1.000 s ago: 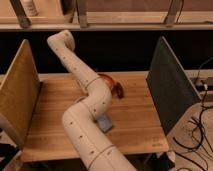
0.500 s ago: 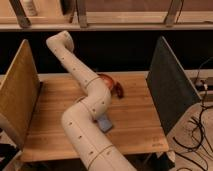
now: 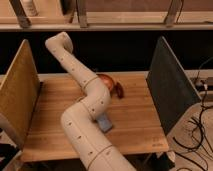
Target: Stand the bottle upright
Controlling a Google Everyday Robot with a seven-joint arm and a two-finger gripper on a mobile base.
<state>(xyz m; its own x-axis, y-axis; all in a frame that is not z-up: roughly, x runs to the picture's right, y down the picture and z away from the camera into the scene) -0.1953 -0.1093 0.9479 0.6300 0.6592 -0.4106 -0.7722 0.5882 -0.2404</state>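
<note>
The bottle is visible in the camera view. My pale arm (image 3: 85, 107) rises from the bottom edge, bends over the middle of the wooden table (image 3: 135, 117) and reaches up to a far bend (image 3: 59, 44) at the back left. The gripper lies beyond that bend, lost against the dark gap behind the table, and it is shut. I cannot see anything in it. An orange bowl (image 3: 107, 79) peeks out from behind the arm at mid-table.
A small dark red object (image 3: 120, 90) lies right of the bowl. A blue flat item (image 3: 104, 122) sits beside the arm. A tan panel (image 3: 19, 95) walls the left side and a dark panel (image 3: 167, 82) the right. A white bottle (image 3: 31, 6) stands among the shelf posts. Cables (image 3: 197, 130) hang at right.
</note>
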